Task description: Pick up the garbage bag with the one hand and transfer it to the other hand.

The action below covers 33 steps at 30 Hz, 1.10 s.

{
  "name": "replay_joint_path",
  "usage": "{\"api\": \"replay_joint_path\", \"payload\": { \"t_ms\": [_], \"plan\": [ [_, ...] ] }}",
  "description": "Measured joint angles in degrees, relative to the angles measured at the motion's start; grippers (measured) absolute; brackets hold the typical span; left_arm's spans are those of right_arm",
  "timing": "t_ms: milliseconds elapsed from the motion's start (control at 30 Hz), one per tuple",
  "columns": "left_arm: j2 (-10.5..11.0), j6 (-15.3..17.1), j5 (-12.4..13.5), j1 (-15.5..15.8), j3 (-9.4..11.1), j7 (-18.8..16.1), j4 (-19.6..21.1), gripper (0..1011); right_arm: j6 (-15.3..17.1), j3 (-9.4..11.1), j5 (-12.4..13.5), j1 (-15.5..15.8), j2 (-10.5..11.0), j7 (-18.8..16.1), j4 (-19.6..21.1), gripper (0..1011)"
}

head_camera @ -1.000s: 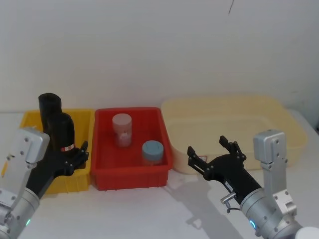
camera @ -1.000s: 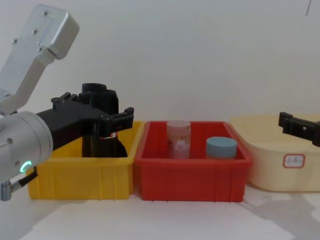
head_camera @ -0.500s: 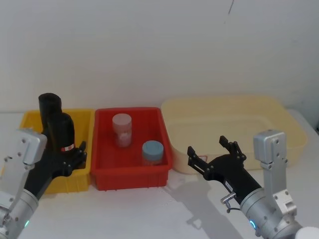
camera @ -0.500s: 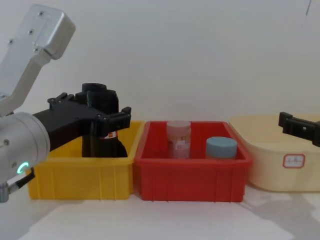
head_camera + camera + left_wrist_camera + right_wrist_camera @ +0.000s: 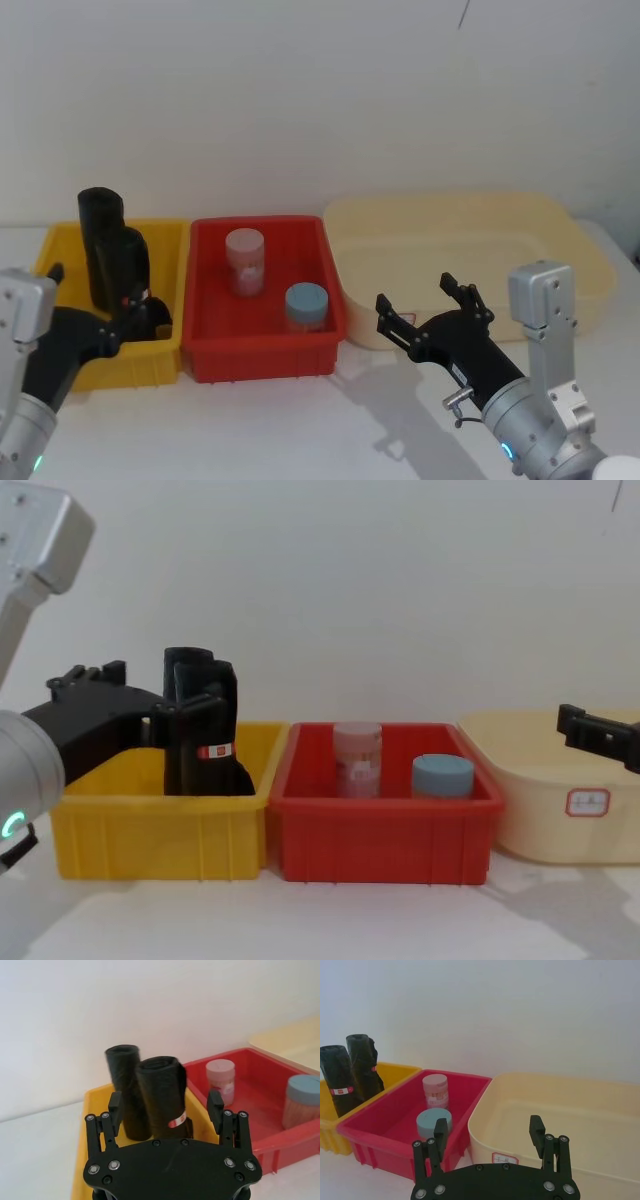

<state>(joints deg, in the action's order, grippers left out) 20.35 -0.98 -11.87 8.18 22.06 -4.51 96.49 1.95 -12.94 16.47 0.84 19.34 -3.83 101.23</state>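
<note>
The garbage bag [image 5: 123, 262], a thick black roll with a red-and-white label band, stands upright in the yellow bin [image 5: 62, 246]. It also shows in the chest view [image 5: 212, 725] and both wrist views [image 5: 161, 1092] [image 5: 338, 1085]. My left gripper [image 5: 97, 292] [image 5: 150, 692] [image 5: 165, 1106] is open, just short of the bag on the near side, with its fingers spread wider than the roll and not touching it. My right gripper [image 5: 415, 293] [image 5: 488, 1127] [image 5: 592, 732] hovers open in front of the cream tub, holding nothing.
A slimmer black roll [image 5: 98, 215] stands behind the bag in the same bin. The red bin [image 5: 210, 345] in the middle holds a pink-lidded jar [image 5: 245, 260] and a blue-lidded jar [image 5: 306, 305]. A large cream tub [image 5: 590, 255] sits at the right.
My left gripper has drawn back from around the bag toward my body. The bag stays standing in the yellow bin. The right arm has not moved.
</note>
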Motion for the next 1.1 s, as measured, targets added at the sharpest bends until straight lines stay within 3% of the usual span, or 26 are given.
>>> {"api": "replay_joint_path", "payload": {
  "t_ms": [467, 1100],
  "plan": [
    [-1.5, -1.4, -1.8, 0.0, -1.9, 0.1, -1.0, 1001, 0.0, 0.0, 0.0, 0.0, 0.0, 0.0, 0.0, 1000],
    [-5.1, -3.2, -4.7, 6.4, -1.8, 5.9, -9.9, 1000, 0.0, 0.0, 0.0, 0.0, 0.0, 0.0, 0.0, 1000]
  ]
}}
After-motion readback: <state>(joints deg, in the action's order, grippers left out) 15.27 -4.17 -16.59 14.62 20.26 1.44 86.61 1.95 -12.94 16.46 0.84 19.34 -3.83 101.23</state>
